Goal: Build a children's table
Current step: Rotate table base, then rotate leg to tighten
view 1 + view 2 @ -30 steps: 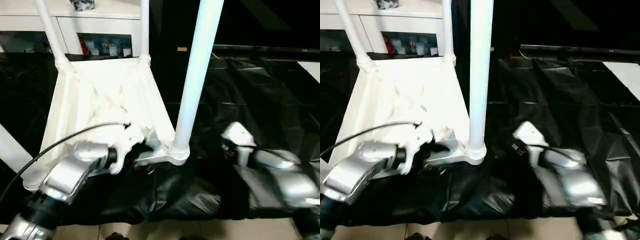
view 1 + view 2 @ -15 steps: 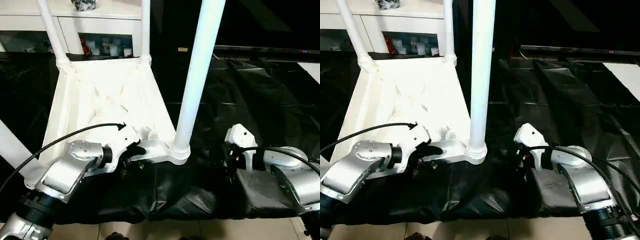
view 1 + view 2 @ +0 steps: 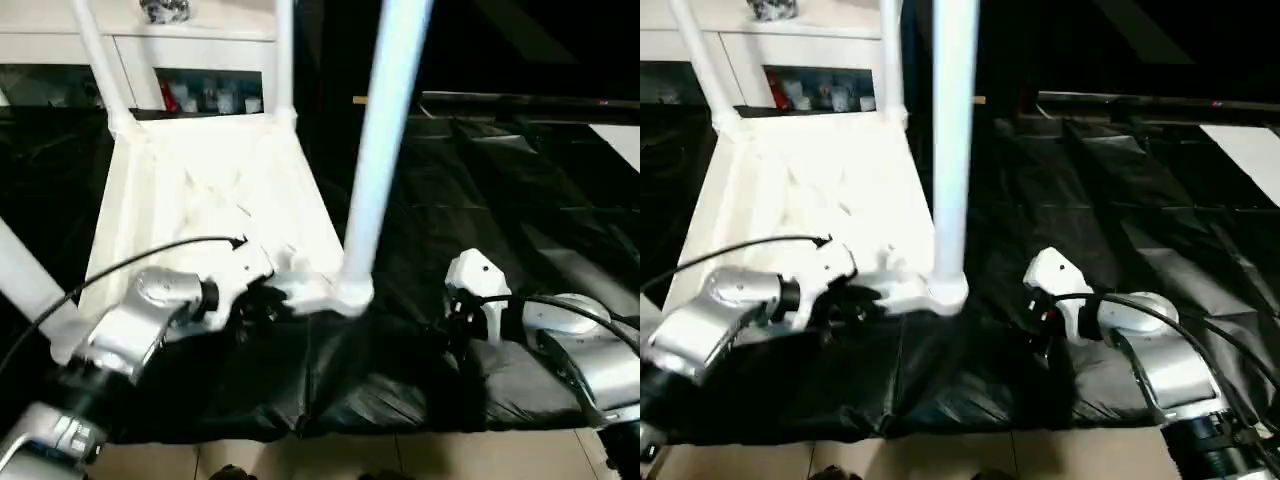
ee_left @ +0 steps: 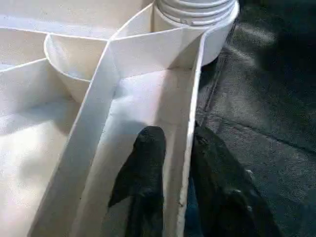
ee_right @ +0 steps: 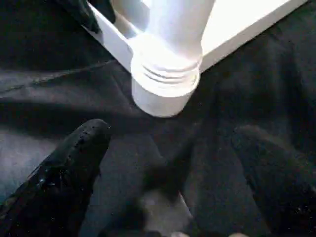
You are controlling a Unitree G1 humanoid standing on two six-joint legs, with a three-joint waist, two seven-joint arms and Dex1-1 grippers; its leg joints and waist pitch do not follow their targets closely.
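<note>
The white tabletop lies upside down on the black sheet, ribs up. White legs stand in its corner sockets, the near right leg rising from its socket. My left gripper is at the near edge just left of that socket. In the left wrist view its fingers straddle the thin rim wall, one inside and one outside, closing on it. My right gripper hovers low over the sheet to the right of the socket, open wide with nothing between its fingers.
A white cabinet with glass doors stands behind the tabletop. Crumpled black sheet covers the floor to the right, with a flat white board at its far right edge. Tiled floor shows along the near edge.
My left gripper's fingers are closing from wide apart onto the tabletop's near rim. The right gripper stays open beside the socket.
</note>
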